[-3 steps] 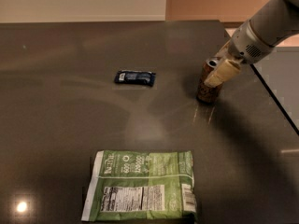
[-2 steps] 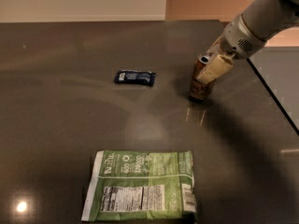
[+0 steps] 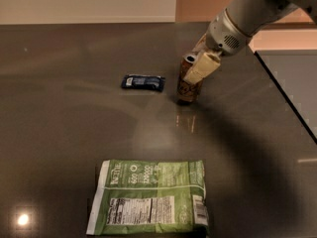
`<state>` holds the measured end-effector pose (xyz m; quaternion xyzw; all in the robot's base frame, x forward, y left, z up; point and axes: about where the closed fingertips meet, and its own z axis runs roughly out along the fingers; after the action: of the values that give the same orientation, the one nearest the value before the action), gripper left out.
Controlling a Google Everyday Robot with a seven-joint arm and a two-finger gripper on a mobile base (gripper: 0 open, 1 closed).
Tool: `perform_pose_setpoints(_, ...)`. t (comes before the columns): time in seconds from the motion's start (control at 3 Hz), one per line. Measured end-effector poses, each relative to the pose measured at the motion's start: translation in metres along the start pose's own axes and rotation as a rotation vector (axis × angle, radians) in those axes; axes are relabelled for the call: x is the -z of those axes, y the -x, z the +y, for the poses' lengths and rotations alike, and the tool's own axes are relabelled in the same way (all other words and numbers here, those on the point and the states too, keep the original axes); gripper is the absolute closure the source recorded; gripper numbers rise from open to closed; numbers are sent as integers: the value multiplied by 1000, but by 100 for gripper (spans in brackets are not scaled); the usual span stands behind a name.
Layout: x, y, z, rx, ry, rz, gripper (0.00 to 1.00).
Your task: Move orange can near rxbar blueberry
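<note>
While the pincer (image 3: 196, 68) clasps the orange can (image 3: 188, 91) near the rxbar blueberry (image 3: 143, 82), their lettering is unreadable

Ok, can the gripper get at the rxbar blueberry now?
Probably not to grasp it: the gripper is shut on the orange can, close beside the rxbar blueberry. Nothing lies between them.

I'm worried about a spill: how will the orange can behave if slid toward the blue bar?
The orange can looks tall and narrow, held near its top by the gripper, so it may tip if dragged. The glossy table shows reflections, so it would probably slide easily. Its metal wall likely stays stiff.
</note>
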<state>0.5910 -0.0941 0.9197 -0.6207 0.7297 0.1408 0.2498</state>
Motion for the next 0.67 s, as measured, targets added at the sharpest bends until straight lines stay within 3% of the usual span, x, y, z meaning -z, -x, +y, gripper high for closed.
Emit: perform_pose_setpoints(0.67,-25,22,-3,46,34,-21,100)
